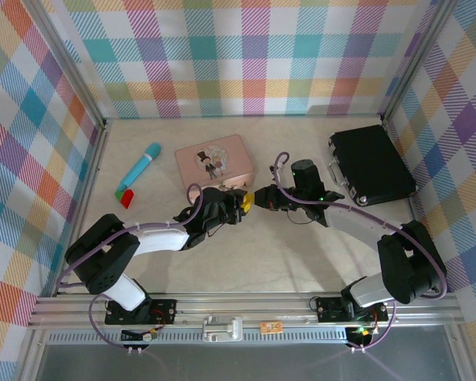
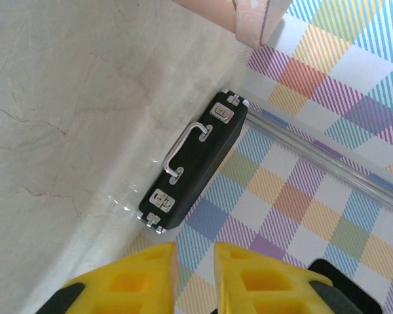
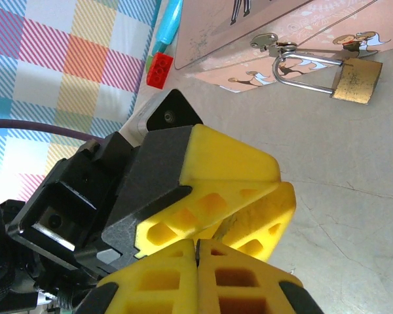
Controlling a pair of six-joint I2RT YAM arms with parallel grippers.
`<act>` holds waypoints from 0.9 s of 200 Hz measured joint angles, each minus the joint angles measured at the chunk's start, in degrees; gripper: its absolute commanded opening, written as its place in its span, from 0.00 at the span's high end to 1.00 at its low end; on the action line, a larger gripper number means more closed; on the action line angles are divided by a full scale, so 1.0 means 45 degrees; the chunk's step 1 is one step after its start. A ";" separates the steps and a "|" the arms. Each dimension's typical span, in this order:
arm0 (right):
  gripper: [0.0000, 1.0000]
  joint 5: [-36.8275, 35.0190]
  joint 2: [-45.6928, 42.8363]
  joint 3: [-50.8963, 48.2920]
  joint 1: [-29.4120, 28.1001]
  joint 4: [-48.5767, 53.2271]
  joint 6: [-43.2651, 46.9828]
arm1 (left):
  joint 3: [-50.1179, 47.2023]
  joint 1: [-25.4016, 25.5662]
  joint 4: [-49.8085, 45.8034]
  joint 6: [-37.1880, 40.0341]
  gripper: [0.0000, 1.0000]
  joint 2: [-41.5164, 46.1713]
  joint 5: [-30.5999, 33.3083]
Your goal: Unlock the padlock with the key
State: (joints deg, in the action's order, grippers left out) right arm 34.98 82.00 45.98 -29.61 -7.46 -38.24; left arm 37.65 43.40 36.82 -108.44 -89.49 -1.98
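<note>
Looks like key handover; right gripper pinched shut, left gripper a narrow slit; can't tell which holds it; next, align with padlock.

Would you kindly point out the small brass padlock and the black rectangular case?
Small brass padlock [image 3: 357,81]: right wrist view, its body.
Black rectangular case [image 1: 373,165]: top external view, its lid.

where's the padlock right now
In the right wrist view the padlock sits upper right, its shackle hooked through the clasp of the pink tin.
</note>
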 measured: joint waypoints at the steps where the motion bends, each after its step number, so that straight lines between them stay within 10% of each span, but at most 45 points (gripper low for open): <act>1: 1.00 0.0000 0.0000 0.0000 0.0000 0.0000 0.0000 | 0.0000 0.0000 0.0000 0.0000 0.81 0.0000 0.0000; 20: 1.00 0.0000 0.0005 0.0000 0.0000 -0.0005 0.0000 | -0.0005 -0.0015 0.0005 0.0039 1.00 0.0000 -0.0029; 42: 1.00 -0.0005 0.0005 -0.0015 0.0000 -0.0015 0.0044 | 0.0000 -0.0049 0.0107 0.0131 1.00 0.0000 -0.0024; 63: 0.56 -0.0180 -0.0005 0.0000 0.0000 0.0136 0.0141 | 0.0000 -0.0136 0.0083 0.0738 1.00 0.0024 -0.0058; 84: 0.41 -0.0797 -0.0418 0.0000 0.0000 0.0612 0.0262 | 0.0165 -0.0549 -0.0491 0.2623 1.00 0.0437 -0.0112; 180: 0.51 -0.1229 -0.2526 -0.1919 0.0000 -0.2948 -0.0908 | 0.2293 -0.1258 -0.3191 1.5873 1.00 0.4415 -0.0942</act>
State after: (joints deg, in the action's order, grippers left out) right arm 29.45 70.63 37.34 -29.61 -20.73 -42.33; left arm 47.97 37.74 22.46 -37.01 -69.63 -6.22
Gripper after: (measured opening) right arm 0.500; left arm 0.063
